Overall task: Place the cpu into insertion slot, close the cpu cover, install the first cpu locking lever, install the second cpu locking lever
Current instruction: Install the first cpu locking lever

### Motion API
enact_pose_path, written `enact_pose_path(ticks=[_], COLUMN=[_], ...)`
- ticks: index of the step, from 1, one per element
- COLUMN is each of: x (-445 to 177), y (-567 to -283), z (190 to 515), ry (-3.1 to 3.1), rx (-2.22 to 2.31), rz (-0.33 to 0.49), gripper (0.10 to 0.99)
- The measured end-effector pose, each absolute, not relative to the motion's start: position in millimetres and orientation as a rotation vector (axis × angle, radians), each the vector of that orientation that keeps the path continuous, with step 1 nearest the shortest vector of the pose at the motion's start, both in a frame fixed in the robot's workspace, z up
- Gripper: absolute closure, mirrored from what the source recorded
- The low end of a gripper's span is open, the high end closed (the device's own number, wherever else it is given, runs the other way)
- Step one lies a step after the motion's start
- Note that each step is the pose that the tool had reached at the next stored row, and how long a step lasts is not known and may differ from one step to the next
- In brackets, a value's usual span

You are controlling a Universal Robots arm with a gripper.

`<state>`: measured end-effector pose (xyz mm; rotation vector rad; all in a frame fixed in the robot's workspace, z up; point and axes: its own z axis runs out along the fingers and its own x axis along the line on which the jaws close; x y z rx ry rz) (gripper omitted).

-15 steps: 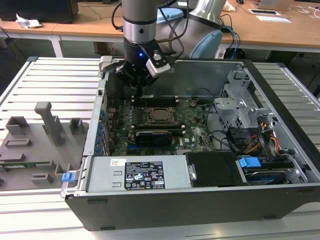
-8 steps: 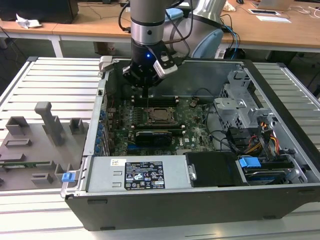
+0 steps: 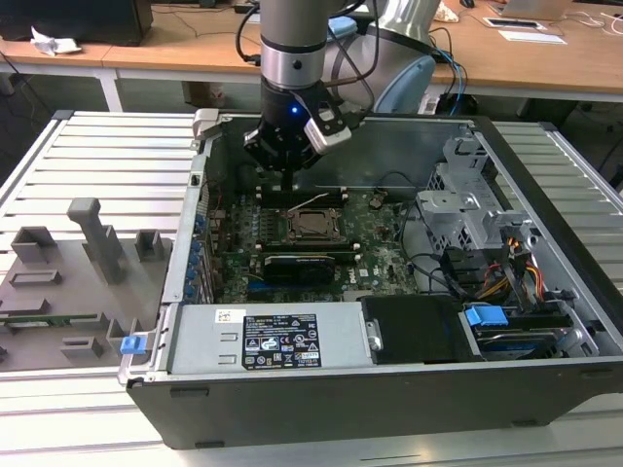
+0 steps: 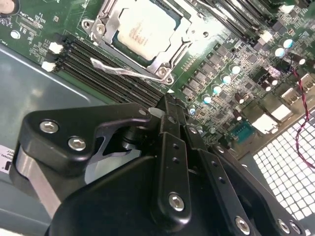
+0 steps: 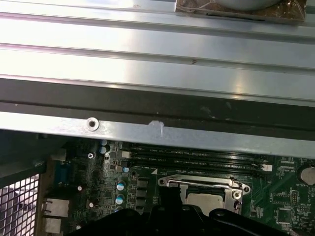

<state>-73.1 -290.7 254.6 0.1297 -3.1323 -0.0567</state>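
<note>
— Second wrist view first: what is sitting nearest to you?

— My own gripper (image 4: 165, 105), its black fingers (image 4: 172, 147) lying pressed together, closed on nothing. Just past the tips the long memory slots (image 4: 106, 73) are running across the green motherboard (image 4: 231, 93).

— And the cpu?

— Beyond those slots, the cpu (image 4: 142, 27) is lying flat in the insertion slot (image 4: 170, 54), silver top facing up. The cpu cover (image 4: 106, 22) is sitting down around it, framing the chip through its window. A thin locking lever (image 4: 120, 70) is sticking up at a slant from the socket's near edge.

— Farther out?

— On the exterior view, I am hanging over the open computer case (image 3: 341, 409), above the board's far edge, just behind the socket, with desks (image 3: 175, 49) standing behind.
</note>
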Motion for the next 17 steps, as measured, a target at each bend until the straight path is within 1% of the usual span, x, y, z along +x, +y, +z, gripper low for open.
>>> enact_pose_path(ticks=[4, 7, 9, 17], x=[-71.5, -69.8, -67.9, -54.1], y=[-290.7, -290.7, -291.0, -291.4], z=[253.9, 253.1, 250.9, 235.8], ry=[-3.132, -3.132, -3.132, -3.132], rx=[0.13, 0.13, 0.13, 0.13], rz=[-0.06, -0.112, -0.13, -0.136], gripper=[0.98, 0.98, 0.98, 0.98])
